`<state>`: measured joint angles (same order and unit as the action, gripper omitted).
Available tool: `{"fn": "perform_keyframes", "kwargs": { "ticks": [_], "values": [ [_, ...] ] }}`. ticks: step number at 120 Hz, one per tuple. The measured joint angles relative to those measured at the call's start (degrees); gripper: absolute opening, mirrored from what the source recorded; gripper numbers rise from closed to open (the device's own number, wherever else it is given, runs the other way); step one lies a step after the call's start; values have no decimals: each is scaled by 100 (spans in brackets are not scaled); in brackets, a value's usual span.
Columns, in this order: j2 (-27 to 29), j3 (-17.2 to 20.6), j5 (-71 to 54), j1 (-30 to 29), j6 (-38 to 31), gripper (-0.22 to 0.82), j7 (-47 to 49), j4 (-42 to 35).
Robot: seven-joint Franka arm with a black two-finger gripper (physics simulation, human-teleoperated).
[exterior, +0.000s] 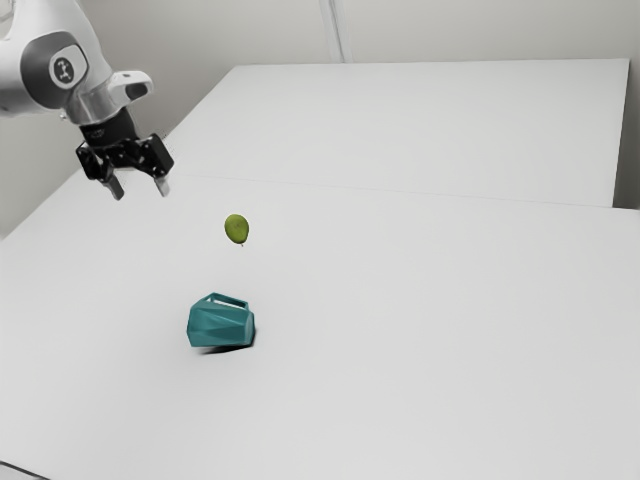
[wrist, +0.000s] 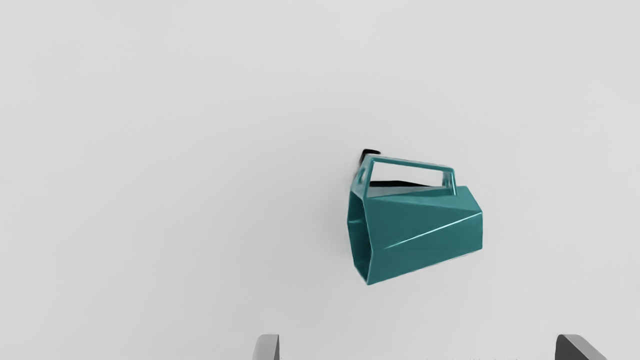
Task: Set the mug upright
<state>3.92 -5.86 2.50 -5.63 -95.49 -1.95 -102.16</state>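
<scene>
A teal faceted mug [exterior: 221,324] lies on its side on the white table in the exterior view, its handle uppermost. At the exterior view's upper left, my gripper [exterior: 141,190] hangs above the table, well apart from the mug. The wrist view has the mug [wrist: 422,227] with its hollow mouth facing sideways and the handle along one flank. My gripper [wrist: 417,347] is open there, its two fingertips wide apart with nothing between them.
A small green round fruit [exterior: 236,228] is on the white table [exterior: 420,330], between the mug and my gripper in the exterior view. Behind stands a pale wall [exterior: 480,30]. A dark cable [exterior: 22,470] crosses the lower left corner of the exterior view.
</scene>
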Motion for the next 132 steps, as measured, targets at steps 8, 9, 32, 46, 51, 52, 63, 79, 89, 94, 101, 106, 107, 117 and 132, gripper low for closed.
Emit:
{"fn": "perform_keyframes", "kwargs": {
  "ticks": [8,9,32,46,51,52,63,79,89,94,101,106,107,117,132],
  "values": [
    [-143,2,524,-489,2,60,2,-188],
    [-175,3,584,-545,3,60,2,-201],
    [-872,-18,1677,-1429,31,61,-14,-379],
    [-1202,-106,2318,-926,42,60,-24,-579],
    [-1335,-132,2504,-855,42,60,-27,-612],
    [-1358,-139,2537,-851,42,60,-27,-618],
    [-1524,-181,2836,-866,36,60,-33,-761],
    [-1856,-328,3137,-869,4,60,-40,-796],
    [-2040,-364,3282,-865,-11,60,-45,-796],
    [-2085,-397,3327,-868,-16,60,-47,-800],
    [-2144,-415,3378,-868,-21,60,-50,-824],
    [-2190,-420,3445,-866,-25,60,-52,-878],
    [-2202,-421,3461,-865,-25,60,-52,-887],
    [-2340,-424,3619,-862,-30,60,-55,-928],
    [-2426,-408,3807,-861,-34,60,-60,-940]
  ]
}}
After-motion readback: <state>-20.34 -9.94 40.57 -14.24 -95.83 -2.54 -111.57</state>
